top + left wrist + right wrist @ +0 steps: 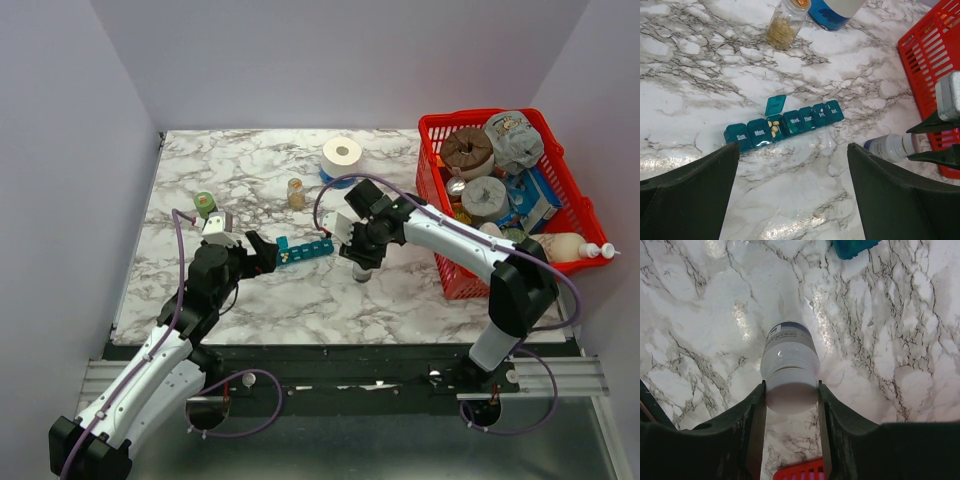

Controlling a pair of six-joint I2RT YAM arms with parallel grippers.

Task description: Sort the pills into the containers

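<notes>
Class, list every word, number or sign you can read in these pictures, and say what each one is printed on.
"Sun." on the first lid of the pill organizer.
"Mon." on the second lid.
"Wed." on the fourth lid.
"Thur." on the fifth lid.
"Fri." on the sixth lid.
"Sat." on the seventh lid, faint.
The raised third lid: nothing readable.
The dark label on the white bottle: print too small to read.

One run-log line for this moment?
left gripper: open, near organizer | right gripper: shut on bottle | third lid: open, pills inside
</notes>
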